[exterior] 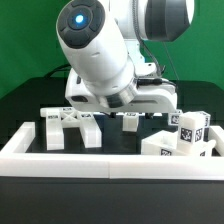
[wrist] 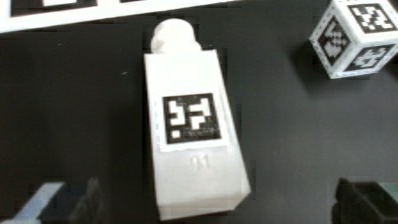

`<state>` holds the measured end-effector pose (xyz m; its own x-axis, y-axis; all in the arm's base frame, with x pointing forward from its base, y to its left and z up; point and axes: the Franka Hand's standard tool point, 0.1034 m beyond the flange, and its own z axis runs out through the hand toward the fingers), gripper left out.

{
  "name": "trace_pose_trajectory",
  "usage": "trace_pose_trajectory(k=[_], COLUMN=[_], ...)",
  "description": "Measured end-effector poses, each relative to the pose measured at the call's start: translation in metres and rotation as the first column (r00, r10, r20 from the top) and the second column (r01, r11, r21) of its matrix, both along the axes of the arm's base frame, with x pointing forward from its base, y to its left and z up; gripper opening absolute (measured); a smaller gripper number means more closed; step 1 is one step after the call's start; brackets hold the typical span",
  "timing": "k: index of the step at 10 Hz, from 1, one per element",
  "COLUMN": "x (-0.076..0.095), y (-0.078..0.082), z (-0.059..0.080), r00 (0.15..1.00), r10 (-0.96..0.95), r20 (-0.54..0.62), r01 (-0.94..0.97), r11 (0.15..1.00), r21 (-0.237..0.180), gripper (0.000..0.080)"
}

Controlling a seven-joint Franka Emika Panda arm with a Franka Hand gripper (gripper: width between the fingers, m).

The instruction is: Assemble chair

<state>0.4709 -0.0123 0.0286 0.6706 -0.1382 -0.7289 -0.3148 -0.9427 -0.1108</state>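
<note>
Only my wrist view shows the rounded peg (wrist: 171,36) on the matte white, blocky chair leg (wrist: 192,125), lying between my gripper's (wrist: 201,203) wide-spread jaws.

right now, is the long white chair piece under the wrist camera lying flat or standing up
Lying flat: the chair piece stretches full length on the black table, its tag facing the camera.

one braced frame (exterior: 70,125), one rail (exterior: 110,161)
</note>
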Motion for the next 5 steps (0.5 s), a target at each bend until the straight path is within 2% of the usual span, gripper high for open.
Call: trace_pose_trajectory(k=[3, 5], x=[-0.0005, -0.0064], y=[-0.0010, 0.0011], z=[-0.0009, -0.0077], r00=[1.000, 0.994], r10=[0.006, 0.112], r20=[0.001, 0.001], r01=[-0.006, -0.112], r11=[1.000, 0.994], r21=[0.002, 0.019], gripper=[0.0649, 0.0649])
